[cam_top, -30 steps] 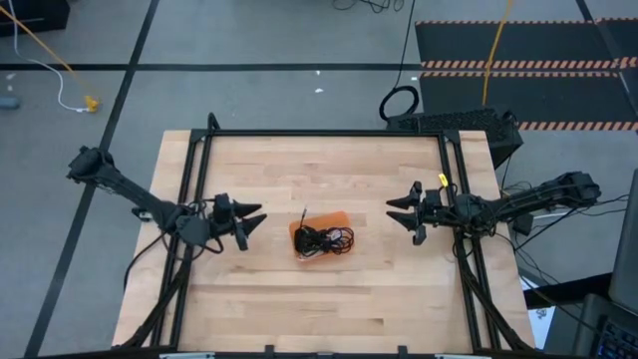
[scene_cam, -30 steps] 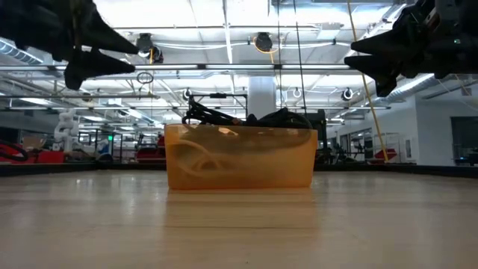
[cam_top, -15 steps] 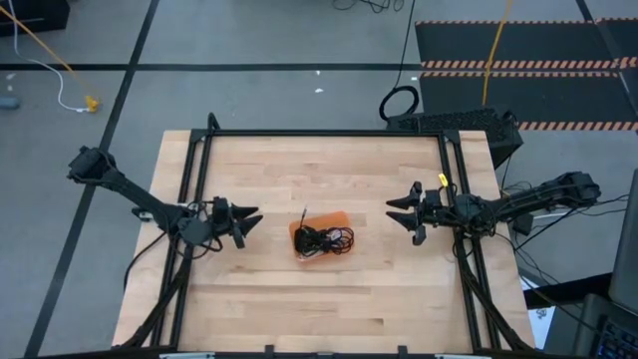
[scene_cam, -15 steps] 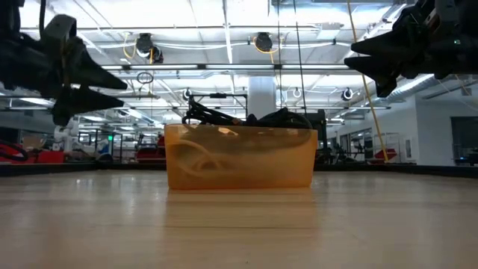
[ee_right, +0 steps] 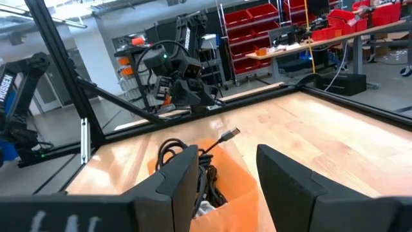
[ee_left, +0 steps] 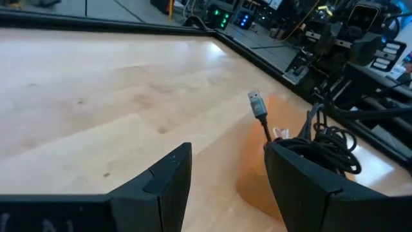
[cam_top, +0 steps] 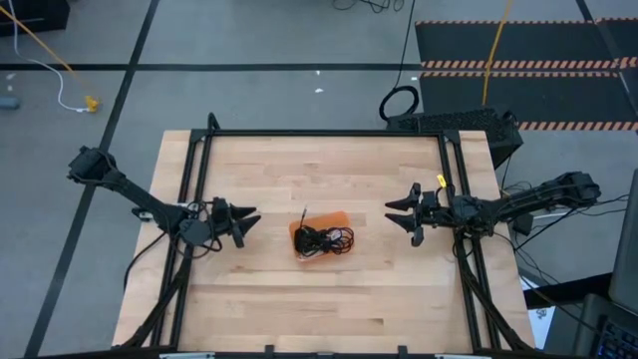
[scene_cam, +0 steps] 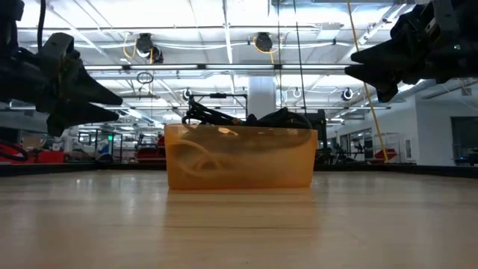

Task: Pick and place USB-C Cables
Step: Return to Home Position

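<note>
The orange tray (cam_top: 321, 237) sits mid-table with the black USB-C cables (cam_top: 327, 239) piled inside; one plug end (ee_left: 256, 103) sticks up over its rim. A bit of white cable (ee_left: 281, 133) shows in the pile. My left gripper (cam_top: 255, 221) hovers open to the tray's left, above the table. My right gripper (cam_top: 391, 211) hovers open to the tray's right. Both hold nothing. In the low view the tray (scene_cam: 239, 158) stands on the wood, cables bulging above its rim.
A black metal frame (cam_top: 319, 134) borders the table's edges. Bare wood (cam_top: 319, 299) lies all round the tray. A large black cable loop (cam_top: 399, 102) and a yellow cable (cam_top: 493, 50) lie on the floor beyond the far edge.
My left gripper has drawn back slightly toward the table's left edge and dropped lower, staying open. The right gripper has shifted only slightly. The tray and cables have not moved.
</note>
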Robot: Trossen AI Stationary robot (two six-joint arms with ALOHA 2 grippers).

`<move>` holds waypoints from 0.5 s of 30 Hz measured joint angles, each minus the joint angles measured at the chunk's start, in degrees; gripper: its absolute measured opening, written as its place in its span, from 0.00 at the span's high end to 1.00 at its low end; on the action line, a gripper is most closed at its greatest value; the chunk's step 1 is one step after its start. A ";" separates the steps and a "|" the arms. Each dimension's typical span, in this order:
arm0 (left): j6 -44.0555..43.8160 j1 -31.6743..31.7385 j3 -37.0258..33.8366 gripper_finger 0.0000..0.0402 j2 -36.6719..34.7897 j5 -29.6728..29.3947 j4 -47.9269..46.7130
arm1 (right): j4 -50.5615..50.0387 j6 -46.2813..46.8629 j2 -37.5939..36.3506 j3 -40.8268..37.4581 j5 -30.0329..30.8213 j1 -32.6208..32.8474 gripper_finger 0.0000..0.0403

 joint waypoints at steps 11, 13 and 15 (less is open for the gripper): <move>7.93 0.04 0.00 0.51 0.00 -0.20 -0.30 | -0.17 -0.15 0.00 0.00 0.00 0.00 0.62; 9.77 0.04 0.00 0.51 0.00 -0.20 -0.30 | -0.16 -0.15 0.00 0.00 0.00 0.00 0.62; 11.29 0.04 0.00 0.51 0.00 -0.20 -0.28 | -0.16 -0.15 0.00 0.00 0.00 0.00 0.62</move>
